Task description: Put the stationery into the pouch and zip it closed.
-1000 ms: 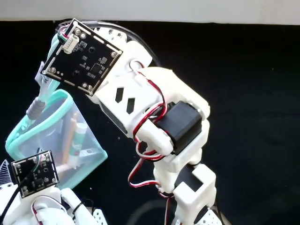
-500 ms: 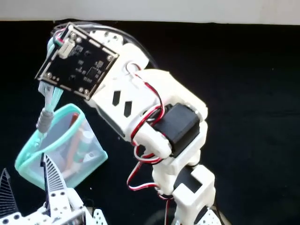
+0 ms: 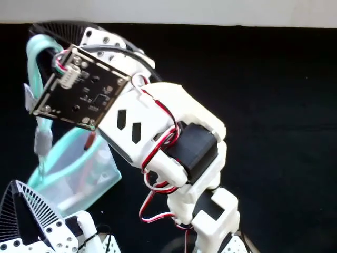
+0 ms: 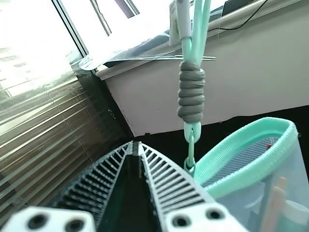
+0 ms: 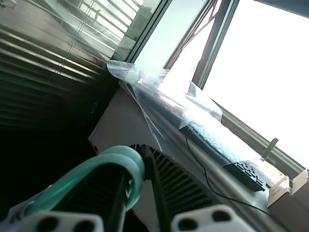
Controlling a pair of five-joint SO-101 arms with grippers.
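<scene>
A clear pouch [image 3: 79,168] with a mint green rim hangs tilted at the left, with pens and other stationery [image 3: 93,150] inside. Its mouth is open. My right gripper [image 3: 50,34] is raised at the upper left, shut on the pouch's mint strap [image 3: 37,52], which loops around a finger in the right wrist view [image 5: 104,166]. A grey knotted cord [image 4: 191,94] hangs from the strap down to the pouch rim [image 4: 251,150]. My left gripper [image 3: 18,203] sits low at the front left, below the pouch, shut on nothing [image 4: 136,145].
A black cloth [image 3: 274,105] covers the table. The right arm's white body [image 3: 179,153] fills the middle. A pale wall [image 4: 251,72] and a window with blinds stand behind.
My right gripper has lifted the strap up and to the left, and the pouch has risen and swung with it. My left gripper has drawn back from the pouch and closed.
</scene>
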